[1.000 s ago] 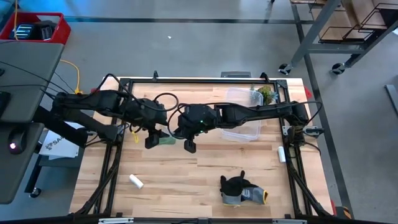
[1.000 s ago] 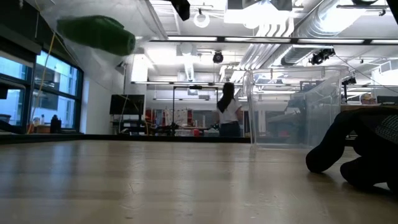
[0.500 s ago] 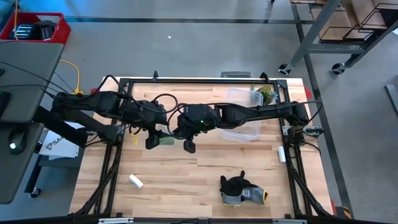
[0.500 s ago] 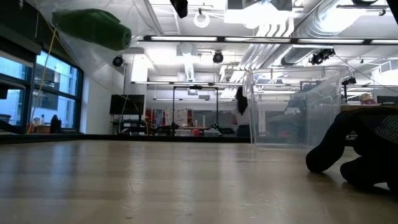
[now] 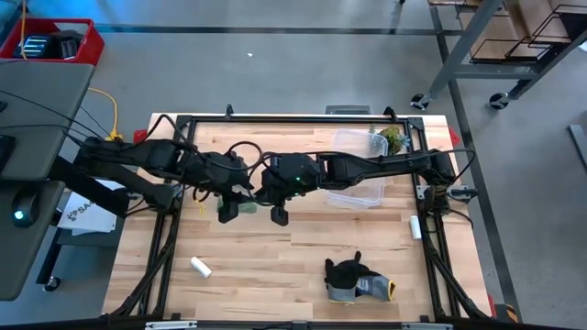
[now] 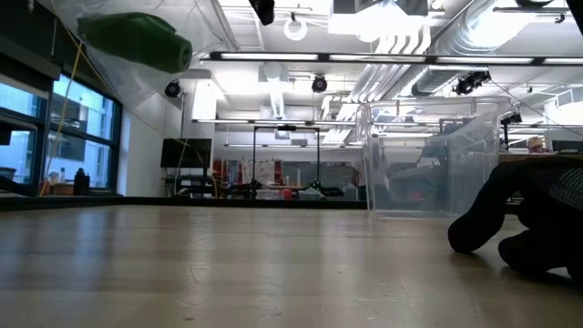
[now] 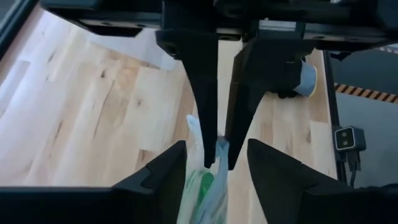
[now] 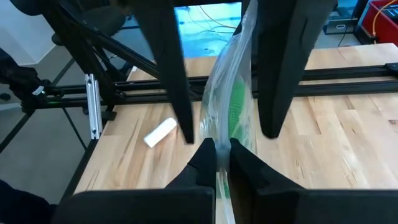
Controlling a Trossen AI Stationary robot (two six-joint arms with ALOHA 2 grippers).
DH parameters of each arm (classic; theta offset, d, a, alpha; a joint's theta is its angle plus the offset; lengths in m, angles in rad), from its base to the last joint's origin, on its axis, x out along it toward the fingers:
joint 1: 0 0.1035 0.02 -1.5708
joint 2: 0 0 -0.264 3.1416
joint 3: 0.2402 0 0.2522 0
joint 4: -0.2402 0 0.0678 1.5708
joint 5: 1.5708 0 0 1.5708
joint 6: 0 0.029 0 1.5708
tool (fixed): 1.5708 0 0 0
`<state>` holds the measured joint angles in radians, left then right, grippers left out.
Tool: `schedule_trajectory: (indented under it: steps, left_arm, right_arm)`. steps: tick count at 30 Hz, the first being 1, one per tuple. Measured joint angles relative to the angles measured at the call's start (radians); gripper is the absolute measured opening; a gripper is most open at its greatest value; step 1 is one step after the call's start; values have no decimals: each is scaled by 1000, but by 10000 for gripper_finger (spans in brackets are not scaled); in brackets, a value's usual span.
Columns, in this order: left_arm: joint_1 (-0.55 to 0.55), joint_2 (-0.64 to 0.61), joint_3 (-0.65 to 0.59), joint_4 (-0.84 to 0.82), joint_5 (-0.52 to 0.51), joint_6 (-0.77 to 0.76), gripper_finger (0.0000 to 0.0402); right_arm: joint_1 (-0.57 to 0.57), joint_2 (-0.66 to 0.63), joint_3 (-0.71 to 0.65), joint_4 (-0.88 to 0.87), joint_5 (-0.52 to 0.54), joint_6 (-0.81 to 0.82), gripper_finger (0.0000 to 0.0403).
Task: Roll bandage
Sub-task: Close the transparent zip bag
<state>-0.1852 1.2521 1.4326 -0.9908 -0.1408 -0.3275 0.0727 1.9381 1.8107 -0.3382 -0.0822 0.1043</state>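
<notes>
the bandage (image 5: pixel 246 208), a bright green band, sits inside a thin clear plastic bag (image 8: pixel 227 106), and both grippers meet at that bag over the middle of the wooden table (image 5: pixel 275 266). the right gripper (image 8: pixel 216 155) has its fingers pinched tight on the bag's film, with the green showing through the plastic just beyond its tips. the left gripper (image 7: pixel 216 168) faces it from the other side; its fingers stand apart on either side of the bag's hanging end, and the green bandage shows in the plastic between them; whether they press the film i cannot tell. in the low view the bag with the green bandage (image 6: pixel 137 41) hangs high above the tabletop, not touching the wood.

behind the right arm, away from the left gripper, a clear plastic tub (image 5: pixel 359 170) stands on the table; what is in it i cannot make out, while something green and leafy (image 5: pixel 393 139) lies at its far corner. a small white cylinder (image 5: pixel 200 267) lies on the boards well apart from the left gripper, on the near side. a dark grey glove (image 5: pixel 353 280) lies on the near side too, well apart from the right gripper
</notes>
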Motion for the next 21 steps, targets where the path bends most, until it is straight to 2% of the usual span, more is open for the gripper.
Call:
schedule_trajectory:
  steps: [8,11,15,21]
  left_arm:
    - [0,-27,0,-38,-7,-1,91]
    - [0,-24,0,-53,1,-8,78]
    - [0,-21,0,-50,-3,6,85]
    - [1,-24,0,1,-21,8,117]
  right_arm:
    - [-1,0,0,0,0,0,2]
    - [-1,0,0,1,2,0,3]
    - [-1,0,0,1,4,0,3]
    - [-1,0,0,1,4,-6,2]
